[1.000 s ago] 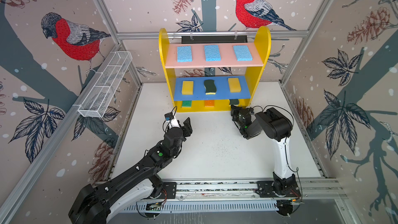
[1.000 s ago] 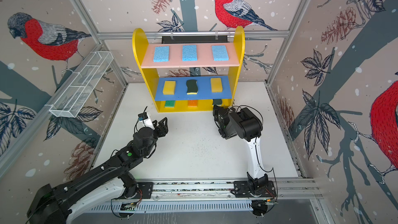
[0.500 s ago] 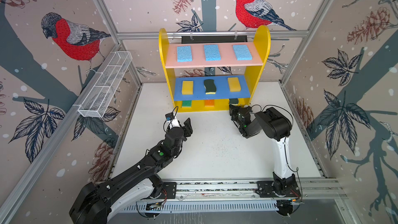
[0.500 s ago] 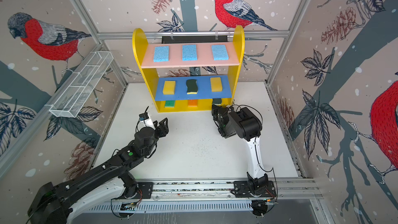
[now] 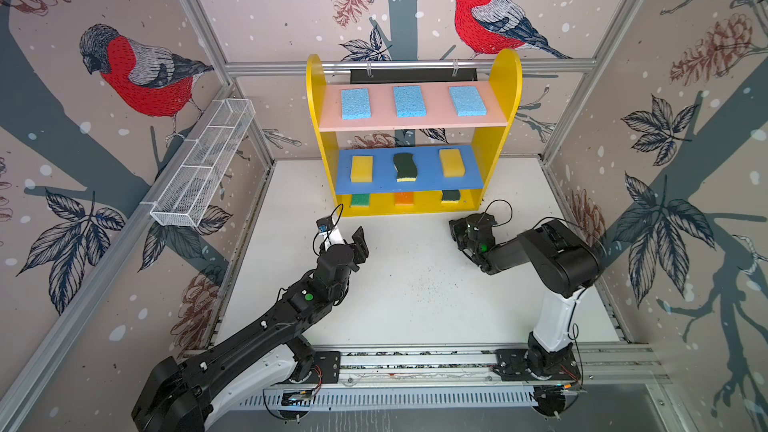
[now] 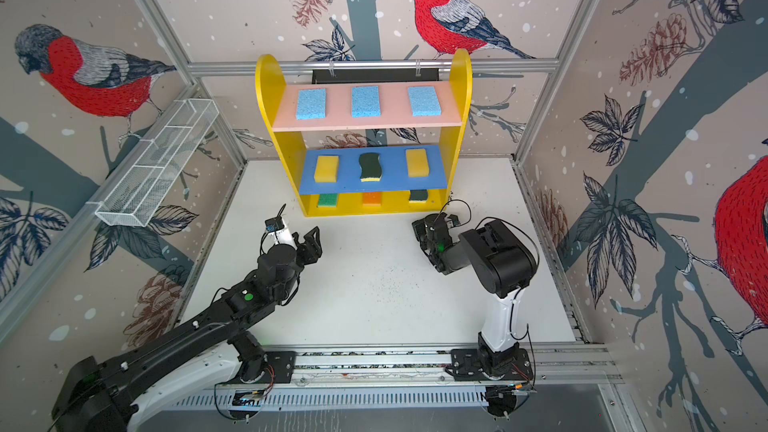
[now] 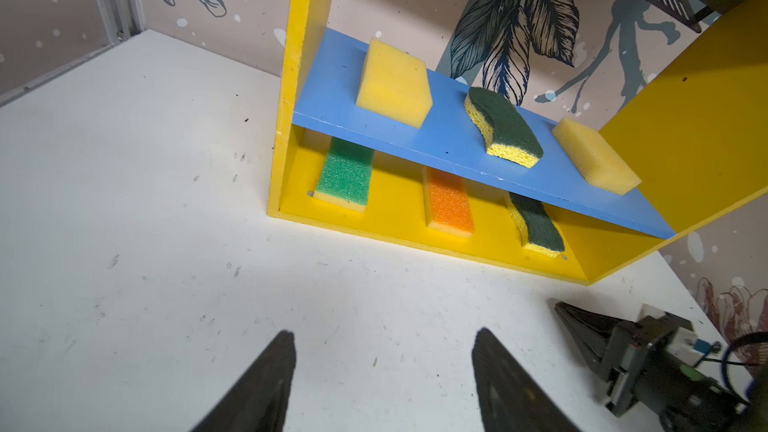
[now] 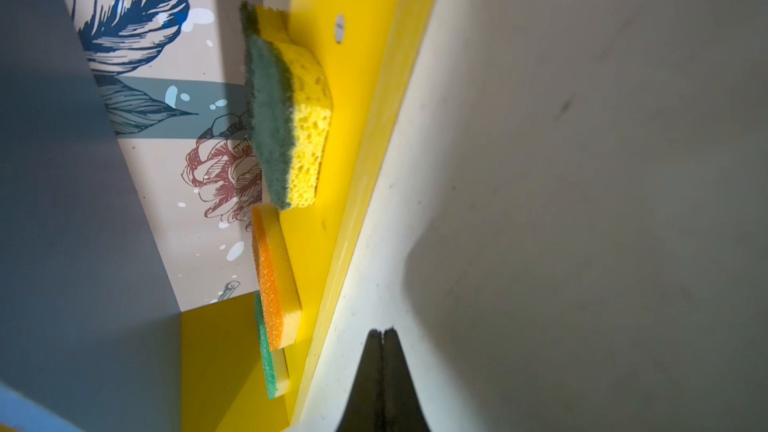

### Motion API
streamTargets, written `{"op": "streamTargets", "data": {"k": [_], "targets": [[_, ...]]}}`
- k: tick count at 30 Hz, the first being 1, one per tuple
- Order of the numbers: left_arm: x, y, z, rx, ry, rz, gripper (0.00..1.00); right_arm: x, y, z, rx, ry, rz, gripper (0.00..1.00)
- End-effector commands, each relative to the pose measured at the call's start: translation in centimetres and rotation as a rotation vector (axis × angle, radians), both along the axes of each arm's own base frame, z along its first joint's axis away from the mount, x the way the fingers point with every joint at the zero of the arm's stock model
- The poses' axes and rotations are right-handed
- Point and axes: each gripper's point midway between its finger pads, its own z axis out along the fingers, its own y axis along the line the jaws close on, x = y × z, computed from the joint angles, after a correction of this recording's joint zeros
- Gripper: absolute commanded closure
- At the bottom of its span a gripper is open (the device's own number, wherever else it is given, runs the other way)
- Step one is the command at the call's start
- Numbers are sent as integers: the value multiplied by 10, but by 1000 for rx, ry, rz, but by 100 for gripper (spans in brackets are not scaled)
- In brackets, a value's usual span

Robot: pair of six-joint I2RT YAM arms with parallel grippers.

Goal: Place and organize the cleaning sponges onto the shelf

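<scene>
The shelf (image 5: 505,89) stands at the back of the table. Three light-blue sponges (image 5: 409,100) lie on its pink top board. The blue middle board holds two yellow blocks (image 7: 392,85) with a wavy dark-green scourer (image 7: 505,126) between them. On the yellow bottom lie a green-topped sponge (image 7: 345,174), an orange-topped one (image 7: 449,205) and a second scourer (image 7: 538,226). My left gripper (image 7: 383,332) is open and empty over the white table, in front of the shelf's left end. My right gripper (image 8: 382,330) is shut on nothing, close to the shelf's bottom front edge at its right end (image 5: 457,230).
A long white wire-mesh basket (image 5: 203,164) hangs on the left wall. Patterned walls with metal frame posts close in the table (image 5: 415,284) on three sides. The arms' base rail (image 5: 415,361) runs along the front edge.
</scene>
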Motion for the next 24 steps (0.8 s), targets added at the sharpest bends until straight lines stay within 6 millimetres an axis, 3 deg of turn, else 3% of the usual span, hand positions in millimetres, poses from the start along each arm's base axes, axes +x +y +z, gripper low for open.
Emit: {"op": "streamTargets", "data": {"k": [1,17,24], "targets": [[-2,12,1,63,10,42,31,-19,-19,-7,-220,49,28,100],[-12,47,25,191,12,162,29,-57,-104,107,-651,-125,-81,98],[-15,56,41,226,-18,192,28,-64,-130,141,-731,-167,-95,85]]}}
